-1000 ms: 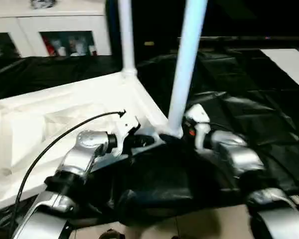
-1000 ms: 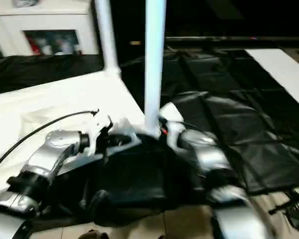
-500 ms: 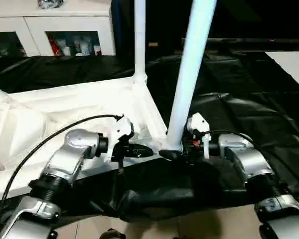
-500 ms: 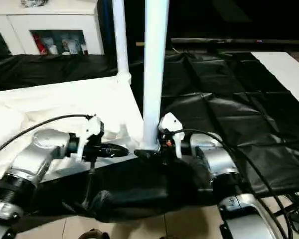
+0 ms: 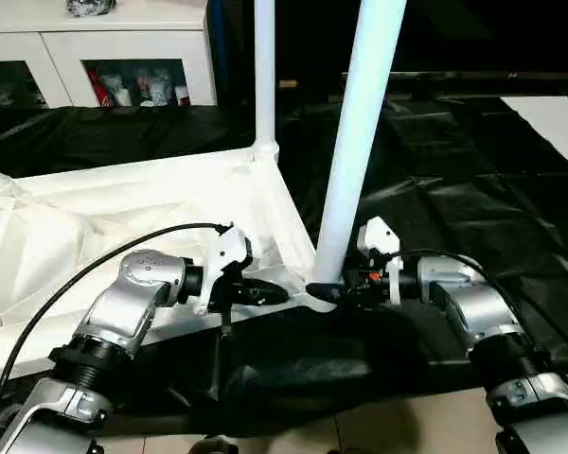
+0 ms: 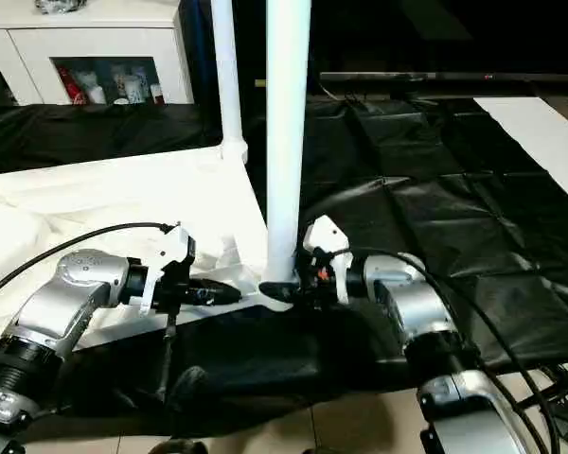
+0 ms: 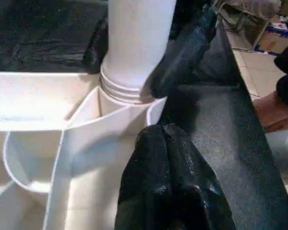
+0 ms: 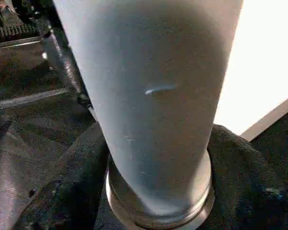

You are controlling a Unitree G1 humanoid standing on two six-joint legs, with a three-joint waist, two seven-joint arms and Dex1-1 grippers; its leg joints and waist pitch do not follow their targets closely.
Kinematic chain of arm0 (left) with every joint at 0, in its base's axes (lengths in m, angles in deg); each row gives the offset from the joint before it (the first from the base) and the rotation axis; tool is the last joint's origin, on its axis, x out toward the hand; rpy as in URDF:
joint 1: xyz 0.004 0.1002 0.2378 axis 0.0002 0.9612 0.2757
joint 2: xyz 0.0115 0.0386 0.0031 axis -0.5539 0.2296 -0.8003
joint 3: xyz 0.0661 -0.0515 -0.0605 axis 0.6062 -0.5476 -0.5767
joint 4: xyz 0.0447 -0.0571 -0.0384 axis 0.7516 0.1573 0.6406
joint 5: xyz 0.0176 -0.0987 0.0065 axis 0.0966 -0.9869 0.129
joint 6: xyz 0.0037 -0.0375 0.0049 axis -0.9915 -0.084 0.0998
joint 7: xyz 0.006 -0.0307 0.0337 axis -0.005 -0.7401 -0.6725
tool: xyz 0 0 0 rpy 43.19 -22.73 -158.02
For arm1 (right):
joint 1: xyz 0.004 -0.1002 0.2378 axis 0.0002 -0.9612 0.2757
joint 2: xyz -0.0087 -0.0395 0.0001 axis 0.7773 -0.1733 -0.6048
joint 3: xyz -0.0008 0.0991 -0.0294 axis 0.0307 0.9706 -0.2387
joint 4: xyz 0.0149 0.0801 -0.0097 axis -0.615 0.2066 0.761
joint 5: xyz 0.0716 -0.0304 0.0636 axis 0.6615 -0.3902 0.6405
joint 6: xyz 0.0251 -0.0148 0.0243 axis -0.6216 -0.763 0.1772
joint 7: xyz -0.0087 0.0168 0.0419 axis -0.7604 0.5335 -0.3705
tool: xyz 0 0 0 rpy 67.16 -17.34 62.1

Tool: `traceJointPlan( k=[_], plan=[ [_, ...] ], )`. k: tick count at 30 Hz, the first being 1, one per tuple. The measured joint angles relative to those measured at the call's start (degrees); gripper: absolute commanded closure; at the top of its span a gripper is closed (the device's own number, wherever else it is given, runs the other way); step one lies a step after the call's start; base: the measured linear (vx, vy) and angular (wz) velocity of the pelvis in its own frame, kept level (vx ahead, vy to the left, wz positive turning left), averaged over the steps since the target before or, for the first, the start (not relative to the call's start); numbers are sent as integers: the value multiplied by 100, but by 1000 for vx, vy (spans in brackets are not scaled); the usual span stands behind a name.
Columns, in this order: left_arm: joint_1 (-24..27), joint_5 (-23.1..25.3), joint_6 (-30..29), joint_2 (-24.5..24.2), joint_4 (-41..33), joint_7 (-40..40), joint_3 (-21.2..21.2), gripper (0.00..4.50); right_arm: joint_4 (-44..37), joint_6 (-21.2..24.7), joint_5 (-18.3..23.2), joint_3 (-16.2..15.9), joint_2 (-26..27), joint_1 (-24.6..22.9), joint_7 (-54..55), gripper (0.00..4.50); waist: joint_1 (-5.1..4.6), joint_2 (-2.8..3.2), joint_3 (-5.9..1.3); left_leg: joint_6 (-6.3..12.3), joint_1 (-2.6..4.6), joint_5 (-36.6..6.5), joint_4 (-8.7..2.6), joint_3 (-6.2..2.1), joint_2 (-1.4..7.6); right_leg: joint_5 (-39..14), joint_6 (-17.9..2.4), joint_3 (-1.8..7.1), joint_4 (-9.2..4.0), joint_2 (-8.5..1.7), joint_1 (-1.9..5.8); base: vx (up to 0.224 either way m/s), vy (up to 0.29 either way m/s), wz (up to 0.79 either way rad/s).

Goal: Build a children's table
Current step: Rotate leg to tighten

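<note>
Overturned on the black-sheeted desk: white ribbed plastic rectangular tabletop, long white tapered tube leg upright in its near round corner socket, a second white tube leg at the far corner. Right gripper straddling the near leg's base, fingers either side, contact unclear; left gripper pinched together beside the socket. Best done by squeezing low at the collar, keeping the leg plumb and bracing the tabletop against sliding.

Head pair looks down; wrist cams close on leg (shared).
</note>
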Motion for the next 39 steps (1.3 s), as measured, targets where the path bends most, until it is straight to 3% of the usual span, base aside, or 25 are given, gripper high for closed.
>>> traceJointPlan(
  k=[2,4,9,18,29,39],
  plan=[
    [-16,93,124,38,-9,-234,-25,450,-18,-1,0,0,-7,-13,4,174,4,0,0,0,0,0,0,0,0,0,0,0,0,0,0,0,0,0],
    [-53,98,100,73,-13,-373,-59,409,-32,-1,1,-1,-4,-25,5,178,2,0,0,0,1,0,0,0,0,0,0,0,1,0,0,0,0,0],
    [31,-25,-414,-104,-483,-190,-50,372,-51,-4,7,-4,3,-41,7,180,-7,0,0,0,1,0,0,0,0,0,0,0,0,0,0,0,0,0],
    [221,81,-505,-217,-536,-224,115,307,-50,-8,-1,-4,15,-41,67,180,-5,0,0,0,2,0,0,0,0,1,-1,0,2,0,0,0,0,0],
    [166,485,-240,-261,-216,-575,280,307,-50,-13,-1,-18,20,-42,99,180,-15,-1,-1,0,4,0,1,-1,0,2,-2,0,3,1,1,0,0,0],
    [169,432,-246,-276,-186,-399,287,397,-50,-18,-2,-21,18,-42,103,180,-12,-1,-1,0,4,0,1,-1,0,3,-4,-1,5,1,2,0,0,0]
  ],
)
